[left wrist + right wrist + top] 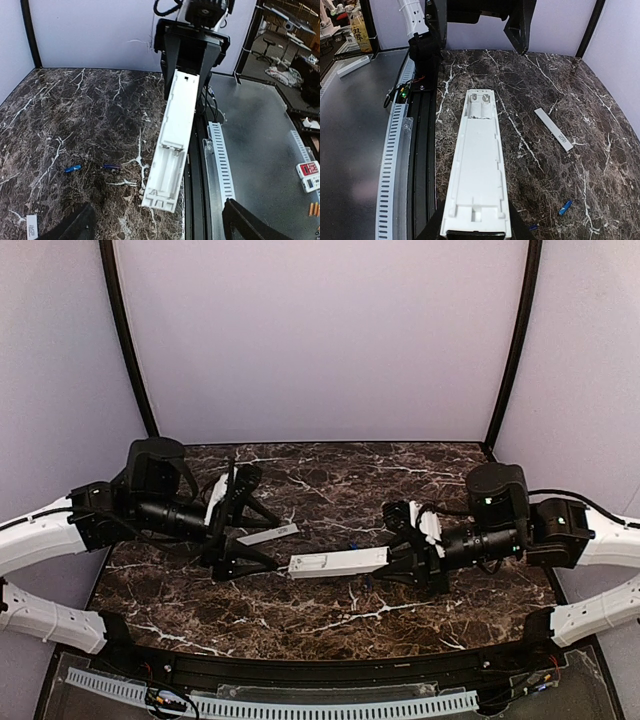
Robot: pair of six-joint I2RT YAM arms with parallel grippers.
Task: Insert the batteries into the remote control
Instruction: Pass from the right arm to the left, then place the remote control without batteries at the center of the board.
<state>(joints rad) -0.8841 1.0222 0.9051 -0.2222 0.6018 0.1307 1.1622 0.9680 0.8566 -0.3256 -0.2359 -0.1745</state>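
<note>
marble table (340, 475); right tool (393, 558) clamps remote control (335, 563), left tool (272, 543) splayed.

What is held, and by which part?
The right gripper clamps the remote control in its jaws, at the end opposite the battery bay; the left gripper holds nothing.

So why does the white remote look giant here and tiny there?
Right wrist view: the slim white plastic remote control is close to the lens, so its near end looms wide; left wrist view: same stretching; top external view: from far above, it looks small.
</note>
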